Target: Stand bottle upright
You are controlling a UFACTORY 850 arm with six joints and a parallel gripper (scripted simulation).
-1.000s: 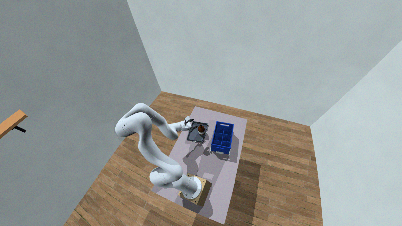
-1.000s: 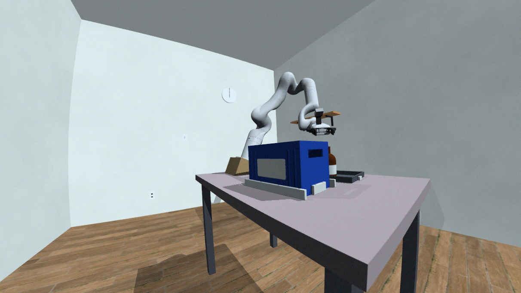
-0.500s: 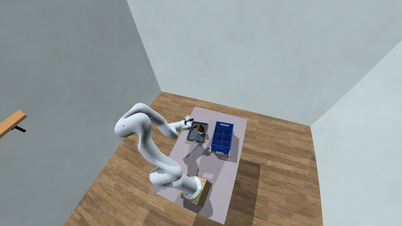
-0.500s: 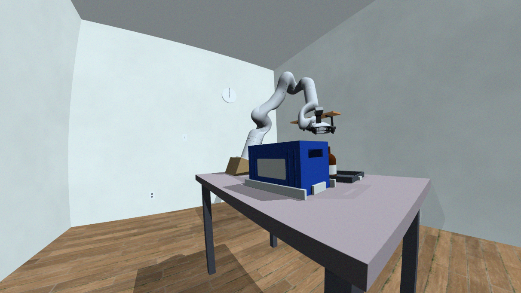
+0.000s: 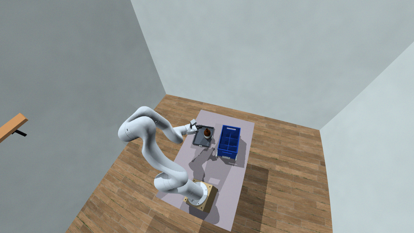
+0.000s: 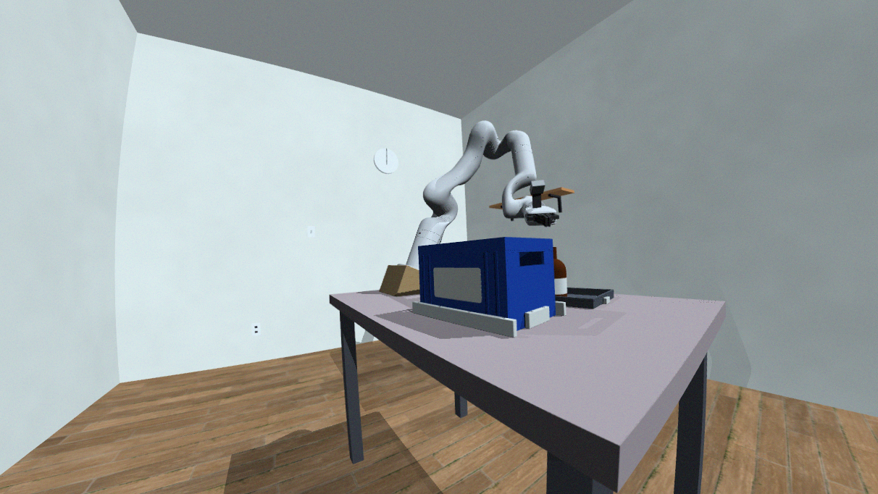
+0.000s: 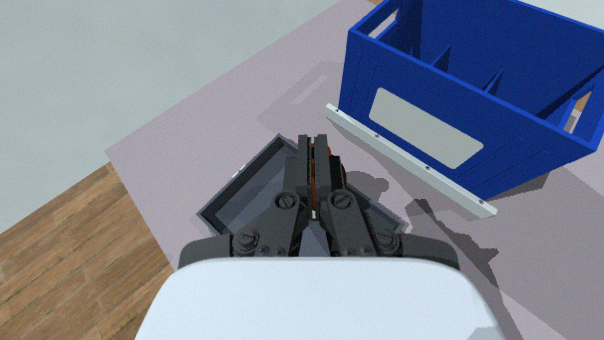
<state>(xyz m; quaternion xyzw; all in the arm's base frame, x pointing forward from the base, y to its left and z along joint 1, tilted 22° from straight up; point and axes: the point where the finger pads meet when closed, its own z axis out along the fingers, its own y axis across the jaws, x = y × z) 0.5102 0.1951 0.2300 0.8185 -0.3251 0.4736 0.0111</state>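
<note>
While bottle (image 5: pixel 207 133) stands on tray (image 5: pixel 199 141), gripper (image 6: pixel 541 221) closed above.

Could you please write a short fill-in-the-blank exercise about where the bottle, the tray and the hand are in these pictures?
1. The brown bottle stands ______ on the dark tray.
2. The hand is above the bottle with its fingers ______.
3. The crate beside the tray has the colour ______.
4. The hand holds ______.

Missing words: upright; shut; blue; nothing
</note>
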